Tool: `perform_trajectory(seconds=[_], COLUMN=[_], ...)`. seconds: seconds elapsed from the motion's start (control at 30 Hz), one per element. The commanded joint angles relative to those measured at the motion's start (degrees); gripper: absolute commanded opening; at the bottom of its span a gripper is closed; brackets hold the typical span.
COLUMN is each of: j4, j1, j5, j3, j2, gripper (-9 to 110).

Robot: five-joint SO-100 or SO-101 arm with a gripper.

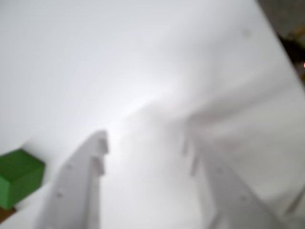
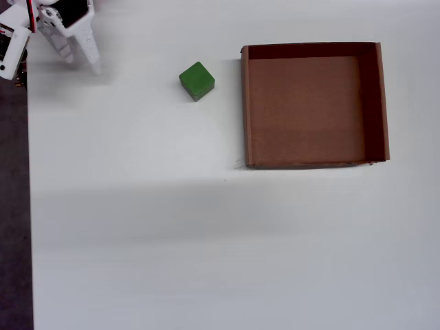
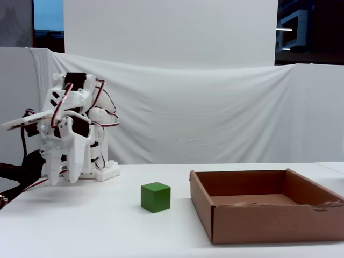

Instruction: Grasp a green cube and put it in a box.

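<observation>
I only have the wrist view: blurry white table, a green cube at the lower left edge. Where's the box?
Observer: The box sits to the right of the green cube in the overhead view, with a gap of bare table between them.
Operator: Anything in the box?
Observer: No, its brown floor is bare.
Operator: How close is my gripper to the cube?
Observer: Not close. The gripper hangs by the arm's base, well left of the cube in the fixed view, fingers pointing down at the table.
</observation>
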Motion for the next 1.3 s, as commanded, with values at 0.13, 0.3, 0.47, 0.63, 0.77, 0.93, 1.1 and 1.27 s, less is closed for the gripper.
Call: perform_trajectory(seconds=[0.13,0.3,0.47,0.63,0.77,0.93,1.1,1.27], j4=[0.1,-0.6,-1.8,-2.1,0.2,1.5,-0.1,-5.3], j1=[0.2,-1.1,-3.2,-6.5,-9.5,-14.3,-21.9,-29.1], j5=[0.1,0.1,0.1,0.1,0.1,-0.4,-0.5,-0.6], j3=[-0.4,-0.4,-0.4,-0.9,-4.0,-10.4,-18.9,-22.7], j2=[0.3,0.3,0.3,0.3,0.3,-3.4,-15.8,-24.7], gripper=[21,21,21,21,21,21,21,21])
